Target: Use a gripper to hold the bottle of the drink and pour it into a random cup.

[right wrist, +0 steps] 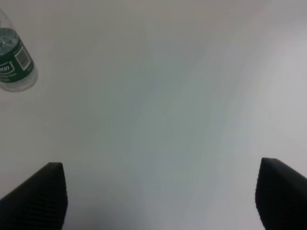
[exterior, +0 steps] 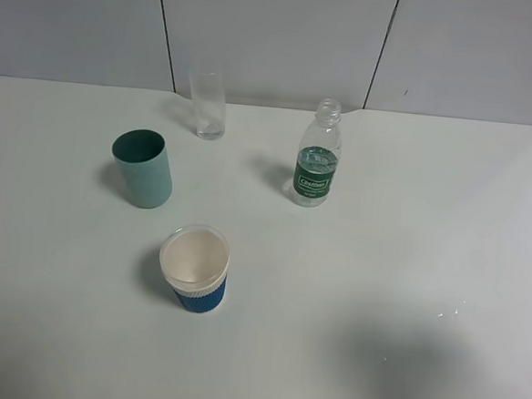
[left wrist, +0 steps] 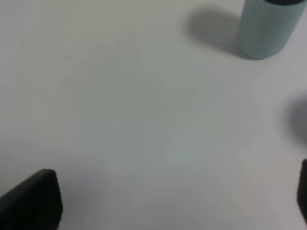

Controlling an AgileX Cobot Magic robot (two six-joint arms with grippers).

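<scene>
The bottle of the drink point(exterior: 317, 167) stands upright and uncapped at the back centre-right of the white table, clear with a dark green label. Its lower part also shows in the right wrist view as the bottle point(right wrist: 14, 62), far from the fingers. Three cups stand left of it: a clear glass point(exterior: 207, 106), a teal cup point(exterior: 143, 168) and a white cup with a blue sleeve point(exterior: 194, 269). Neither arm shows in the high view. My right gripper point(right wrist: 158, 196) is open over bare table. My left gripper point(left wrist: 165, 199) is open too, with the teal cup point(left wrist: 266, 28) ahead of it.
A few small water drops point(exterior: 448, 313) lie on the table point(exterior: 409, 246) at the right front. A white panelled wall point(exterior: 277, 36) rises just behind the table's far edge. Soft shadows fall across the near edge.
</scene>
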